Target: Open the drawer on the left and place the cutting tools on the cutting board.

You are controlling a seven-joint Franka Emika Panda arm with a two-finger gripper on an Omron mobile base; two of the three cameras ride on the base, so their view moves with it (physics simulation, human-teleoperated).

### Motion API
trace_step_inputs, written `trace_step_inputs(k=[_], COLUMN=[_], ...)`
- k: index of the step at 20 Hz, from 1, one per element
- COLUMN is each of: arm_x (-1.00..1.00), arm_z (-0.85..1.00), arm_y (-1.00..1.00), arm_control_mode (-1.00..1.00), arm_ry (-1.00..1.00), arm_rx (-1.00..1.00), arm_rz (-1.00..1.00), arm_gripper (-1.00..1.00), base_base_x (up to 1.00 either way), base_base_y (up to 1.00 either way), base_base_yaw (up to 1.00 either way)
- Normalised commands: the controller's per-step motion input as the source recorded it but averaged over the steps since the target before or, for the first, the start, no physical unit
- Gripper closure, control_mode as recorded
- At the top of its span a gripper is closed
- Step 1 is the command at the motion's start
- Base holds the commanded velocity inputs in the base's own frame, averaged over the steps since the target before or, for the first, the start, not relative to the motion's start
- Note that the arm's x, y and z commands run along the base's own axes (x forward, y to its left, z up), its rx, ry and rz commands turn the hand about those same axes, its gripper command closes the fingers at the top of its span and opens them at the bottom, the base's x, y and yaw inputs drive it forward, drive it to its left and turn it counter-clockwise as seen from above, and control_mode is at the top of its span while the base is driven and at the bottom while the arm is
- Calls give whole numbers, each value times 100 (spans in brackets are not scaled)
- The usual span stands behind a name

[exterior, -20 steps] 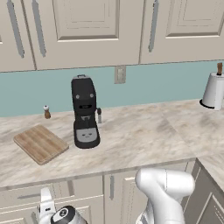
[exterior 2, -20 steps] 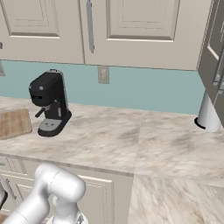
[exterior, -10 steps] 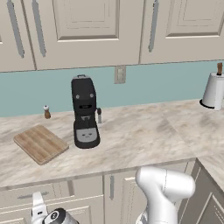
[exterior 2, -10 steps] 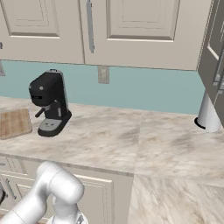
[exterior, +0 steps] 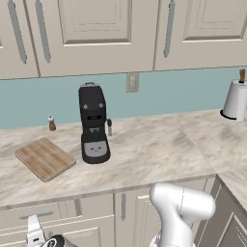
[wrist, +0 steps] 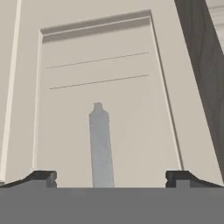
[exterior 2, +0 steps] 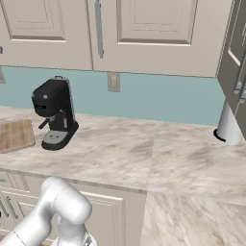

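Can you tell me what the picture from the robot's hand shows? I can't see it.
The open gripper faces a closed cream drawer front up close, with its grey bar handle lined up between the two dark fingertips. Nothing is held.

I see the flat light-brown wooden cutting board (exterior 2: 16, 135) cut by the left edge in my right base view.

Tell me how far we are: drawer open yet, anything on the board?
Nothing looks finished. The cutting board on the counter is bare, and the drawer front sits flush, closed. In hand: the gripper is open, lined up on a grey bar handle. Left: opening, then moving both cutting tools.
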Motion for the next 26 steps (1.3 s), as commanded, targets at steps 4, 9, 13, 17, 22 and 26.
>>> trace_step_inputs(k=[4, 9, 13, 17, 22, 26], arm_x=[0, 0, 0, 0, 0, 3], arm_z=[0, 0, 0, 0, 0, -3], arm_y=[1, 0, 0, 0, 0, -3], arm_control_mode=[-100, -100, -100, -100, -100, -100], arm_ry=[-8, -2, 0, 0, 0, 0], arm_rx=[-2, 0, 0, 0, 0, 0], arm_rz=[-4, -6, -7, -7, -7, -6], arm_gripper=[-100, -100, -100, -100, -100, -100], base_base_x=[0, 0, 0, 0, 0, 0], base_base_y=[0, 0, 0, 0, 0, 0], base_base_yaw=[0, 0, 0, 0, 0, 0])
